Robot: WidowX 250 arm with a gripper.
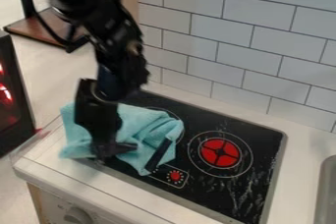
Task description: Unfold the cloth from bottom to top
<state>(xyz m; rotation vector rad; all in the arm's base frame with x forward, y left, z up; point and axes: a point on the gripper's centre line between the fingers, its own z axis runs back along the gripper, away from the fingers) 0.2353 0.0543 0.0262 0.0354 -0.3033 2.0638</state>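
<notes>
Camera view: cloth (150, 121) lies bunched on the left part of the cooktop (260, 130), its left side spilling over onto the pale counter (58, 172). Gripper (113, 152) is down at the near-left folds, dark against the fabric. Cannot tell whether it is released, clenched, or has any cloth pinched. A dark strip (158, 154) crosses the cloth's near-right part; object or gap in the folds, unclear.

Handling, my guess: light, limp, soft, not fragile. Should grip well, but layers may come up together, or the whole bundle may slide on the smooth black top. Best hold looks to be the near edge, upper layer only, shallow pinch; then a low lift and a slow carry toward the wall, so the fold opens bottom to top. Too deep a bite would likely scrape the cooktop.

Surface, near to far: cabinet knob (77, 215) below the counter's front edge; small red dial (175, 175) just beside the cloth's near corner; red-centred burner (220, 153) to the right, pale streaks on the black around it. Sink rim (324, 193) at right edge.

Room: dark unit with red glow (13, 115) at left; brown board (47, 25) farther back; pale tiled wall (253, 24) behind the counter.
</notes>
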